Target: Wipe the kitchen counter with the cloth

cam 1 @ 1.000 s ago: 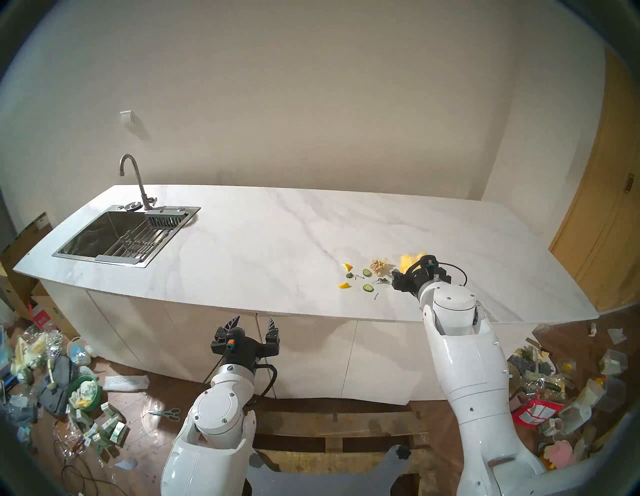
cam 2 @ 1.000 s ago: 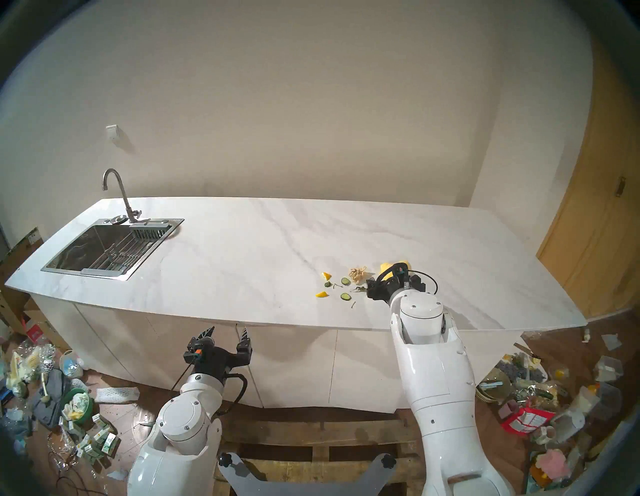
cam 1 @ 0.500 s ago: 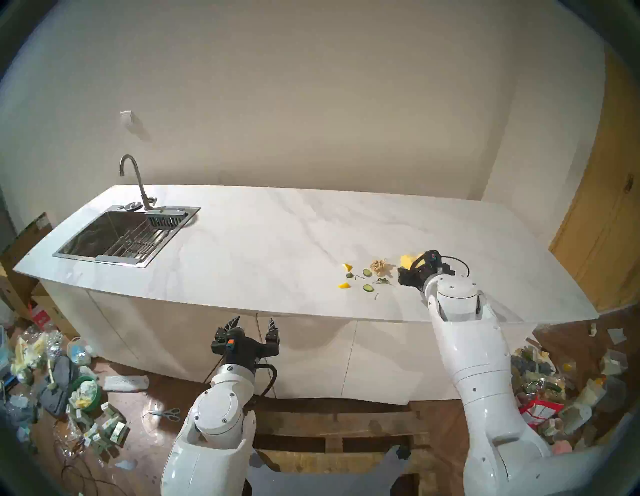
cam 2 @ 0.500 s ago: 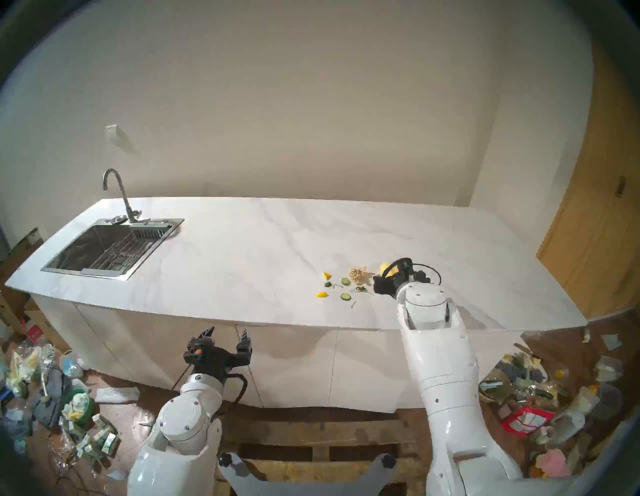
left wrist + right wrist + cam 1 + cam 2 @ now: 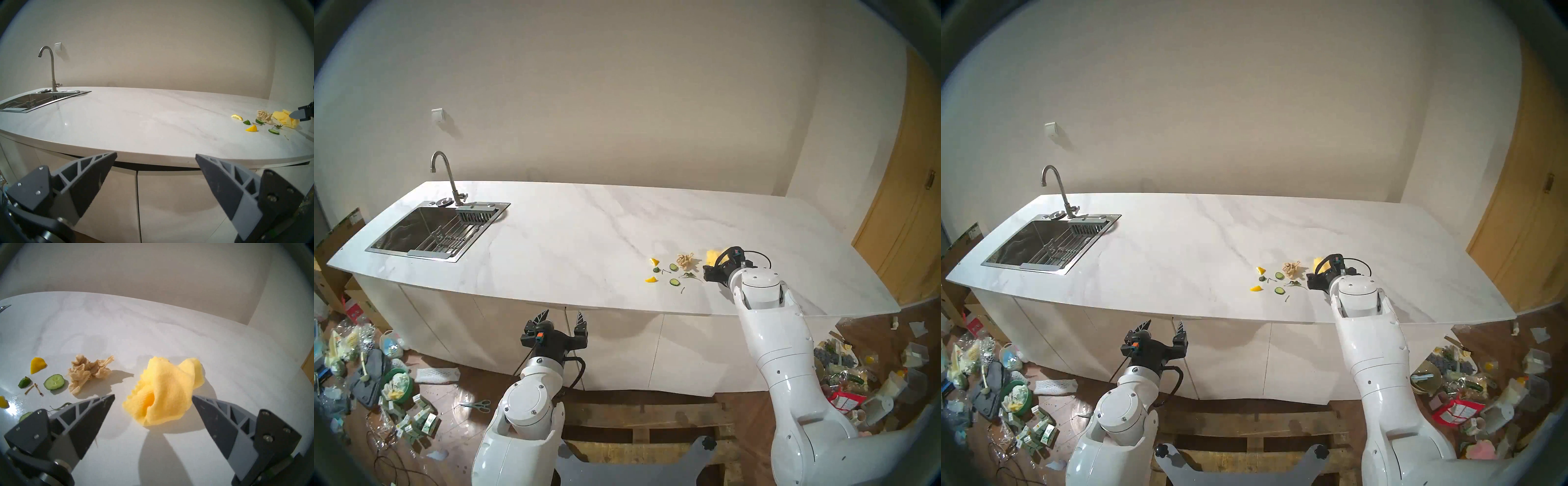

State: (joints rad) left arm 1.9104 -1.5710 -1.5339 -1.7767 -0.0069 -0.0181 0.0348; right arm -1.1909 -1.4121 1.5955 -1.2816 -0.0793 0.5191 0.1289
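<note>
You are looking at a long kitchen counter, a white marble-look slab with faint grey veins, set against a plain beige wall. A steel sink is sunk into its left end, with one curved faucet behind it and a wire rack lying inside. White cabinet fronts run below the slab, a wooden door stands at the far right, and the brown floor on both sides is strewn with packaging and litter.

The cloth is a bright yellow rag, bunched into folds, lying on the counter towards its right end. Your right gripper sits low over the slab with its jaws spread wide, one finger on each side of the cloth; whether either finger touches it, you cannot tell. Your left gripper hangs in front of the cabinets, short of the counter edge, jaws apart and holding nothing.

Count the scraps just left of the cloth: one beige crumpled heap nearest it, two cucumber slices, two yellow fruit wedges, one small dark green piece, and a few thin stems and a bit of wilted greenery among them. None of the scraps touches the cloth; the beige heap lies near it with bare marble between
</note>
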